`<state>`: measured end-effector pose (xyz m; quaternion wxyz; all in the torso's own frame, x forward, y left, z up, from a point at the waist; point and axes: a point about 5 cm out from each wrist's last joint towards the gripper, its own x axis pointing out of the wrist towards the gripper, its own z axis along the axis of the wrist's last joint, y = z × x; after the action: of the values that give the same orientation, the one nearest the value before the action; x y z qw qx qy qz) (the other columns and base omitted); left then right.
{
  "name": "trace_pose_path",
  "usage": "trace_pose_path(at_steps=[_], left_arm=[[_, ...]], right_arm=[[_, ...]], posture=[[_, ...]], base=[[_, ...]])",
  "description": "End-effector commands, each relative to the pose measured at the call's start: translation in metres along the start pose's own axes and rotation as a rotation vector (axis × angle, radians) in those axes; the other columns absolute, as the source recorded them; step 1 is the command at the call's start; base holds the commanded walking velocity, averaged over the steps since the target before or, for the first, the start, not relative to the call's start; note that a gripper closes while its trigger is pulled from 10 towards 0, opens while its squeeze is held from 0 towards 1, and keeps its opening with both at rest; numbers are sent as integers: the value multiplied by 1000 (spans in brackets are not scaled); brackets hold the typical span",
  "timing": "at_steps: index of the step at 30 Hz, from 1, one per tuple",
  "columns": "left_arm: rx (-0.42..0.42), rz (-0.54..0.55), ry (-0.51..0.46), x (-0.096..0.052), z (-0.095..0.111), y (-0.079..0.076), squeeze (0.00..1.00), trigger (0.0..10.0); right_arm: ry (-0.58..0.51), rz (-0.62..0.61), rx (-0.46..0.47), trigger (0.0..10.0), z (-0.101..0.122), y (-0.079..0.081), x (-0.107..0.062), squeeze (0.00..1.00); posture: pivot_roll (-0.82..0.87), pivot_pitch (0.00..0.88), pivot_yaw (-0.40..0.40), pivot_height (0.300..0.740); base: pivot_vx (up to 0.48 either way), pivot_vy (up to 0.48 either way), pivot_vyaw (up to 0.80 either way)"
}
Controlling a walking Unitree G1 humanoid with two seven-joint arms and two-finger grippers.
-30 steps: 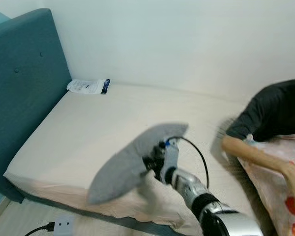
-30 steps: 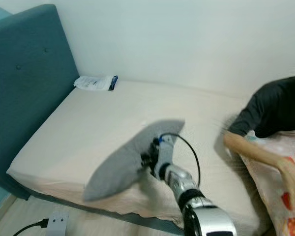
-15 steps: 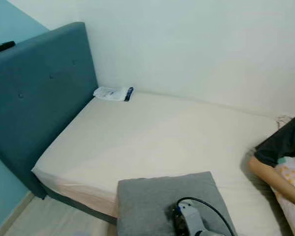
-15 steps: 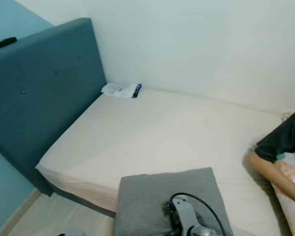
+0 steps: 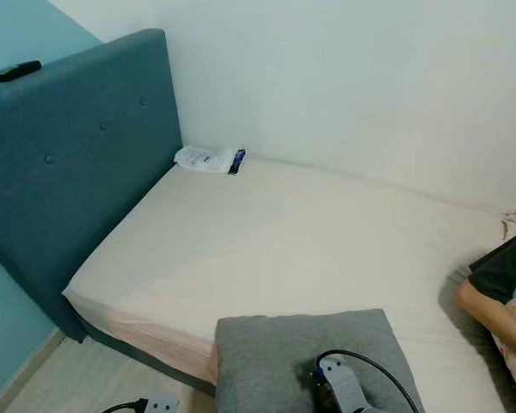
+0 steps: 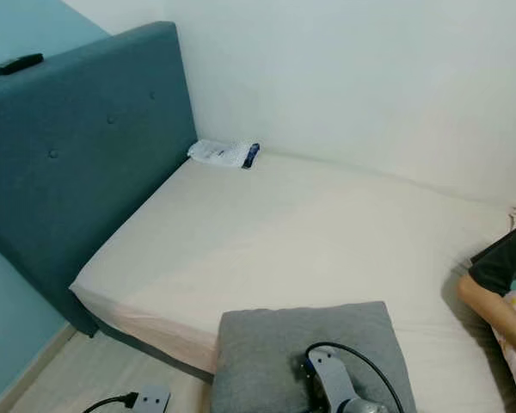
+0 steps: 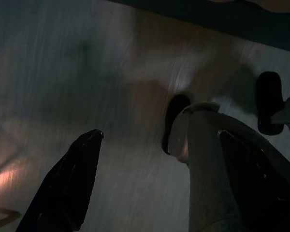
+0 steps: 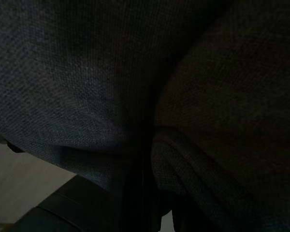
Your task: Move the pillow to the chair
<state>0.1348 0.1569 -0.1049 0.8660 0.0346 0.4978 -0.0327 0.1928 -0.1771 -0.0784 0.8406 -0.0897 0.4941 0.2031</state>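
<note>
Right gripper (image 6: pixel 314 379) is down at the bottom of the head cam w/ the grey pillow (image 5: pixel 275 357) bunched up around it; its fingers are buried in the fabric, so it's clamped on the pillow; a black cable (image 6: pixel 374 366) loops off the wrist just to its right. Pillow sits in front of the gripper, hanging over the near edge of the bed (image 5: pixel 275 232); no chair anywhere in the pics.

Right wrist cam is basically all grey knit, very dark; the pillow (image 8: pixel 111 82) is pressed right up to the lens w/ a deep fold running down the middle where it's pinched; a pale patch sits in one corner, can't tell what it is. Head cam gives you none of that fold detail, and wrist cam gives you none of the room.

Past the pillow, far from the gripper: bare cream mattress, teal headboard (image 5: pixel 69 163) off to the left w/ a small black thing (image 5: pixel 17 70) on top, prob a remote but too small to be sure; a white packet (image 6: pixel 225 153) in the far corner by the wall. A person's arm (image 5: pixel 494 305) in a dark sleeve is off to the right of the gripper, resting on the bed.

Left gripper (image 7: pixel 154 159) hangs over the wood floor (image 7: pixel 63 72), fingers (image 7: pixel 70 181) spread apart, nothing between them; dim shot, robot's leg and foot below it. A plug and socket (image 6: pixel 146 400) lie on the floor left of the pillow.
</note>
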Motion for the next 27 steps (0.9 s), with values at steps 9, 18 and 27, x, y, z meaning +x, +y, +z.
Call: trace_pose_path(at_steps=[9,18,27], left_arm=[[102,46,51,-2,-9,10,0,10000],[41,51,65,-3,-14,9,0,10000],[52,29,71,-3,-16,5,0,10000]], right_arm=[[-4,27,-8,10000,1,7,2,0],[1,22,-15,10000,-2,6,1,0],[5,18,-16,10000,-4,5,1,0]], posture=[[-50,51,-36,740],[-53,52,-42,740],[-57,48,-43,740]], base=[[0,-208,730],[0,0,731],[0,0,731]])
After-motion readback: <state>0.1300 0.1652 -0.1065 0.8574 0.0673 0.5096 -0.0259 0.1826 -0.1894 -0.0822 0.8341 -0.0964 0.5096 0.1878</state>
